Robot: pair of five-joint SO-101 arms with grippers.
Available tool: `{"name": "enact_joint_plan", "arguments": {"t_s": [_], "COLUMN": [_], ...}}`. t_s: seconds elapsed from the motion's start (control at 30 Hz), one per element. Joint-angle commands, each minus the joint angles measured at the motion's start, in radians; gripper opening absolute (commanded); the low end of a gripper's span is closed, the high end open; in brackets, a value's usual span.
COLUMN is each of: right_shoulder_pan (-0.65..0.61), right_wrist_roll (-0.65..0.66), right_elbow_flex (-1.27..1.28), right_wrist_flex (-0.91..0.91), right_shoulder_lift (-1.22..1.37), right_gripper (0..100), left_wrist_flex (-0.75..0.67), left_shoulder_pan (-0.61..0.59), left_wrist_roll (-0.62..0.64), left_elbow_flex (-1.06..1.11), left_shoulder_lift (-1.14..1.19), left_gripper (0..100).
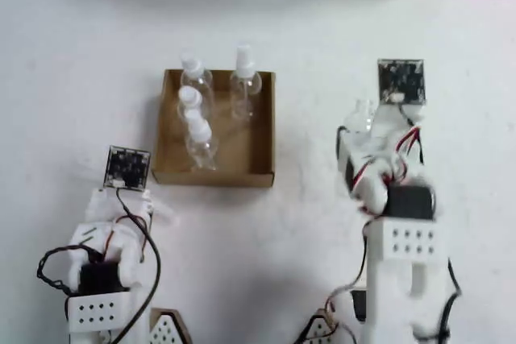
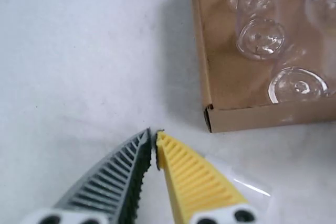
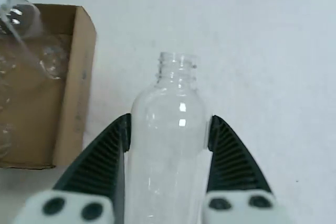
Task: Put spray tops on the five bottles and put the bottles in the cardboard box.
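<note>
R gripper pinching a topless bottle beside the cardboard box; L gripper pressed together over the worktop, near box w/ four topped bottles inside.

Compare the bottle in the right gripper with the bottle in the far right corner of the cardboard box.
Top: the gripped bottle has a bare threaded neck; the boxed bottle wears a white spray top.
Place: the gripped bottle is outside the cardboard box, to its right; the boxed bottle is inside it.
Hold: the right gripper clamps the gripped bottle; nothing holds the boxed bottle.
Both are clear plastic.
</note>
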Motion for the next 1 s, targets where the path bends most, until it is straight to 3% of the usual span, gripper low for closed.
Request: {"name": "enact_joint_plan", "arguments": {"t_s": [0.0,0.37,0.63,0.77,0.97], "right_shoulder_pan": [-0.102,-0.122,-0.082,-0.081,-0.081], "right_wrist_roll": [0.008,-0.002,-0.002,0.003,0.006], "right_elbow_flex": [0.08,0.457,0.565,0.572,0.574], "right_wrist_flex": [-0.065,-0.348,-0.349,-0.348,-0.346], "right_shoulder_lift": [-0.173,-0.357,-0.45,-0.455,-0.455], "right_gripper": [1.7,1.6,1.5,1.5,1.5], "left_wrist_flex": [0.002,0.011,0.204,0.198,0.187], "left_shoulder_pan": [0.007,0.005,0.019,0.019,0.09], "left_wrist_roll": [-0.008,0.002,0.054,0.075,0.069], "left_elbow_flex": [-0.005,-0.051,-0.249,-0.331,-0.506], "left_shoulder_lift": [-0.007,-0.007,0.007,0.173,0.608], "left_gripper": [2,2,2,2,2]}}
